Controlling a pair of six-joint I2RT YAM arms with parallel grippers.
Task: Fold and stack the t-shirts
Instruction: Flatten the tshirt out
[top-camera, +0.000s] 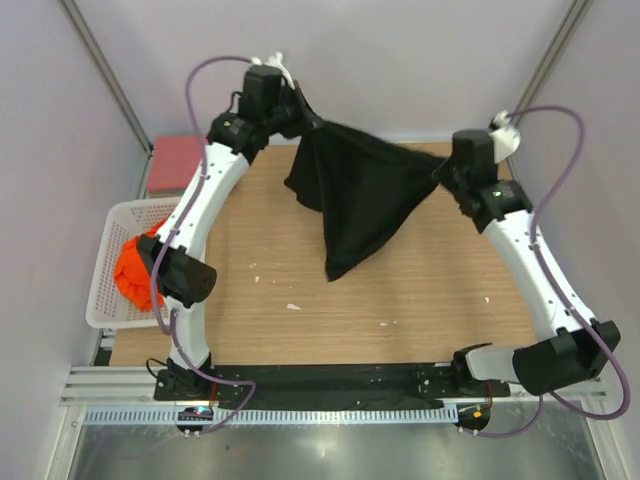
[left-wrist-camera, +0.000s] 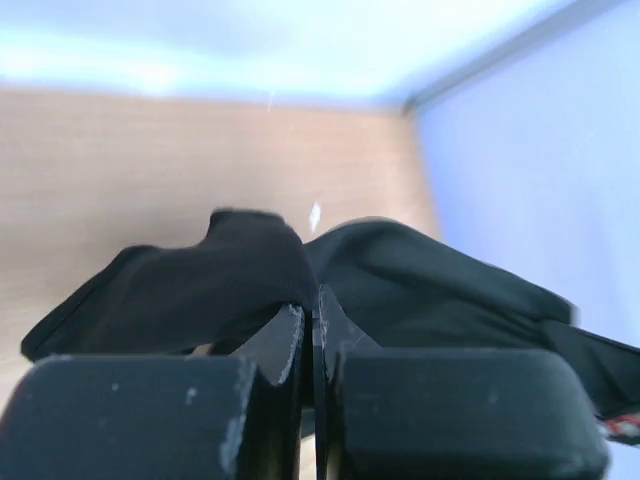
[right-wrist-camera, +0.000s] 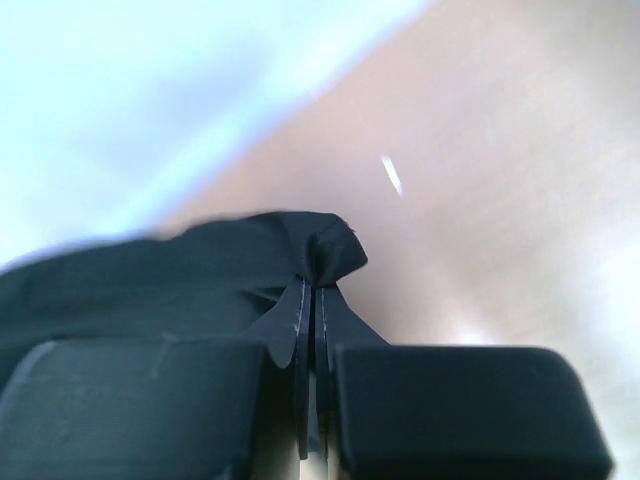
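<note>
Left end effector (top-camera: 308, 122) and right end effector (top-camera: 443, 176) are both clamped on the top edge of the black t-shirt (top-camera: 360, 195), cloth hung between them over the far surface (top-camera: 440, 300). Orange t-shirt (top-camera: 130, 272) sits in the basket (top-camera: 100, 292), left edge.

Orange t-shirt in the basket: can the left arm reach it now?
Probably not. The left gripper is shut on the black t-shirt, holding it up with the right gripper. The orange t-shirt lies in the white basket at the left; the gripper would have to let go first.
</note>
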